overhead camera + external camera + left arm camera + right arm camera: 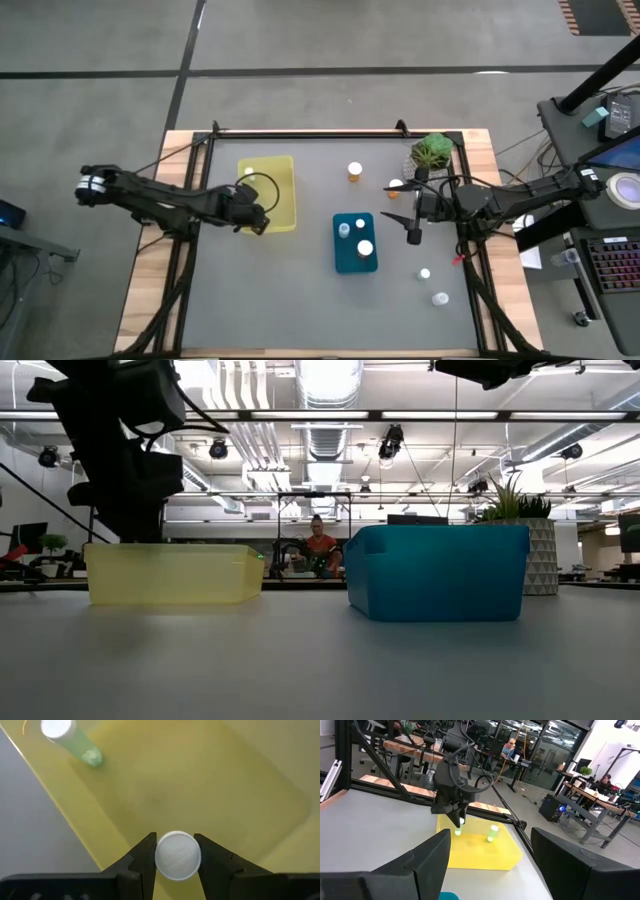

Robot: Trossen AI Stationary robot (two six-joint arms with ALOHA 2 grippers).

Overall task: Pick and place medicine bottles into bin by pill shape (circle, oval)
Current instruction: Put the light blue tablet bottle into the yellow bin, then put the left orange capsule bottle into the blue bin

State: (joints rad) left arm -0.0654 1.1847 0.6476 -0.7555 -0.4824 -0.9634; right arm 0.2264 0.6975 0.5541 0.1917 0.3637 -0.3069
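Pinching a medicine bottle by its ribbed white cap, the left gripper hangs directly above the floor of the yellow bin, fingers pressed on opposite sides of the cap. Only the cap shows, so the body below cannot be judged here. It looks like a light, rigid plastic piece; the ribbed rim should give the fingers some bite, though a round cap can pivot or slip if the squeeze is off-centre, so a grip straight across the cap's widest line seems the sound choice. A short drop into the bin is unlikely to harm it.

Just beyond this gripper, another bottle already stands upright in the same bin, white-capped with a greenish tint through the plastic.

Farther off, across the table, the teal bin holds three bottles. Past it the right gripper waits above the table with its fingers spread wide and nothing between them. Near it stand an orange bottle and another, both beside the potted plant, and two small white-capped bottles sit loose toward the table's near edge. Each would be taken across the cap or upper body.
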